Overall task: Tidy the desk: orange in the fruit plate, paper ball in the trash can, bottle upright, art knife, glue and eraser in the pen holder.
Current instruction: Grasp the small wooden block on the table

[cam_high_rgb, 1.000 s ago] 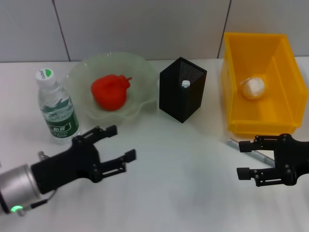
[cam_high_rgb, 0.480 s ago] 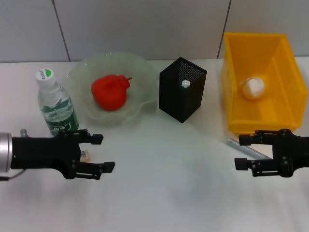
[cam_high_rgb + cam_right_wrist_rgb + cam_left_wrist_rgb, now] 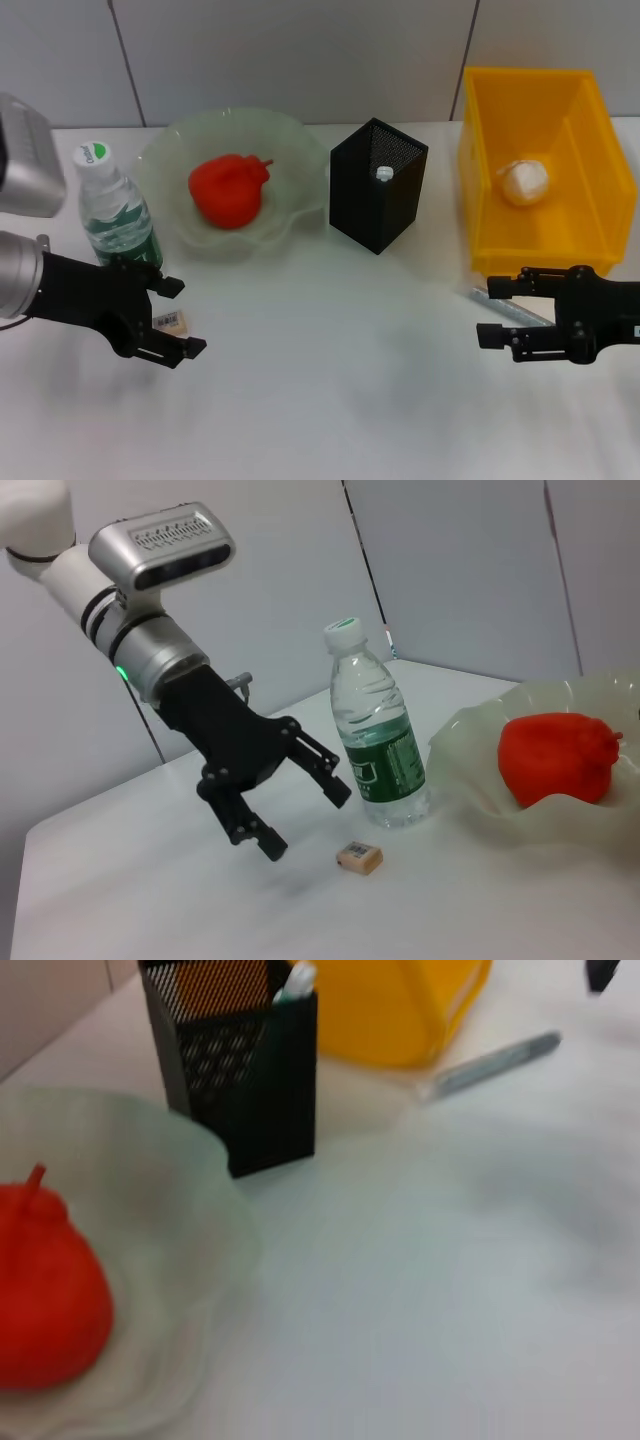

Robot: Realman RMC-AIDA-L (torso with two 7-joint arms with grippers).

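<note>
My left gripper (image 3: 178, 318) hangs open low over the desk (image 3: 330, 380), and the small tan eraser (image 3: 168, 321) lies between its fingertips (image 3: 191, 347). From the right wrist view the left gripper (image 3: 306, 822) sits just short of the eraser (image 3: 359, 857). The bottle (image 3: 115, 215) stands upright behind it. The orange (image 3: 228, 190) lies in the fruit plate (image 3: 300, 140). The paper ball (image 3: 526, 182) rests in the trash can (image 3: 480, 180). A white-tipped item (image 3: 385, 173) pokes up inside the pen holder (image 3: 378, 205); I cannot tell whether it is the glue or the art knife. My right gripper (image 3: 495, 312) is open at the right.
A thin grey metal rod (image 3: 512, 308) lies on the desk just in front of the trash can, under the right gripper's fingers. The pen holder stands between the fruit plate and the trash can.
My left gripper has pulled back to the left and turned, uncovering the eraser, which now lies between its fingers. The right gripper has edged slightly left.
</note>
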